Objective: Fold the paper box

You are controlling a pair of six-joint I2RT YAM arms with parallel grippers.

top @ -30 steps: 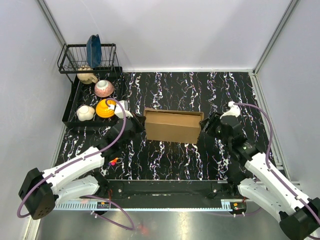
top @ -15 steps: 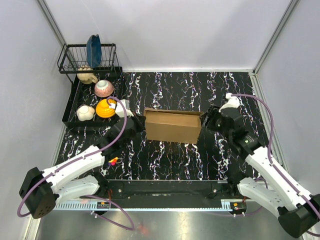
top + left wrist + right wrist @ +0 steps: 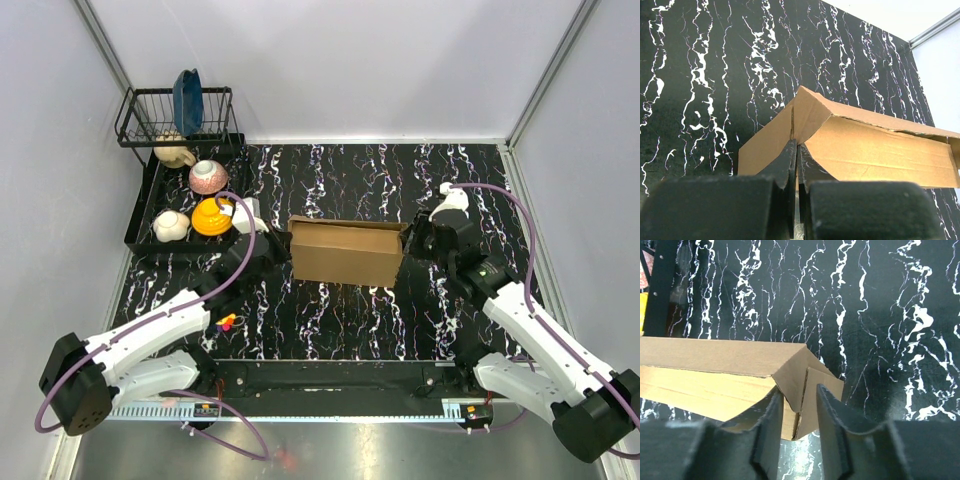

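The brown cardboard paper box [image 3: 345, 252] stands partly folded in the middle of the black marbled table, its long side toward the arms. My left gripper [image 3: 281, 249] is shut on the box's left end wall. In the left wrist view its fingers [image 3: 790, 157] pinch the cardboard edge, with the box [image 3: 870, 150] stretching away to the right. My right gripper [image 3: 414, 243] is at the box's right end. In the right wrist view it [image 3: 799, 390] is open, and the end flap [image 3: 812, 390] of the box [image 3: 715, 357] stands between the fingers.
A black dish rack [image 3: 175, 112] with a blue plate stands at the back left. In front of it a black tray [image 3: 140, 215] holds several bowls, the yellow one [image 3: 211, 216] close to my left wrist. A small coloured item [image 3: 228, 322] lies by the left arm.
My right wrist has moved toward the back and slightly left, while its gripper stays at the box's right end. The left arm and the box have not moved.
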